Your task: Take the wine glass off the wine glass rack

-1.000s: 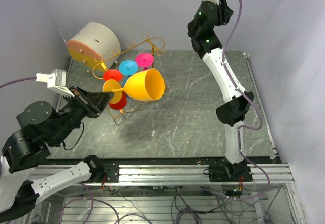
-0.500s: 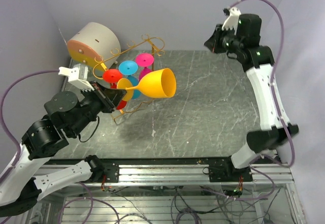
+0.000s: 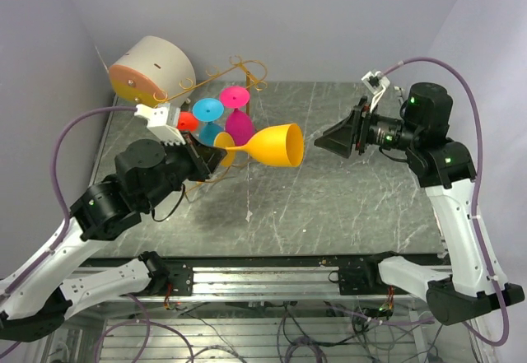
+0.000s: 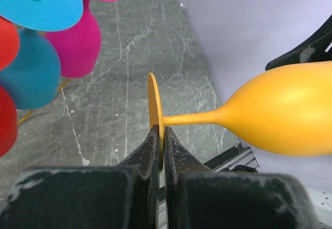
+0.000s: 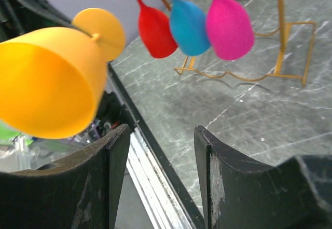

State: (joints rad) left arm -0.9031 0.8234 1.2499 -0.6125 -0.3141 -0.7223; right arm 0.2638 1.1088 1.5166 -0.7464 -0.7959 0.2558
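Observation:
A yellow wine glass (image 3: 276,145) lies on its side in the air, clear of the gold wire wine glass rack (image 3: 240,67), mouth to the right. My left gripper (image 3: 216,155) is shut on the edge of its round foot (image 4: 153,102), fingertips pinching the disc. The bowl (image 4: 290,109) sticks out right in the left wrist view. My right gripper (image 3: 331,142) is open, a short way right of the glass's mouth and facing it. In the right wrist view the glass (image 5: 46,83) fills the upper left, beyond the gripper (image 5: 161,133).
Pink (image 3: 239,123), blue (image 3: 207,109) and red (image 3: 186,121) glasses hang upside down on the rack. A cream drum with an orange face (image 3: 152,67) stands at the back left. Walls close in behind and on both sides. The metal rail (image 3: 272,281) runs along the table's near edge.
My left arm has carried the yellow glass rightward, away from the rack. The right arm has swung down from high at the back to face the glass's mouth.

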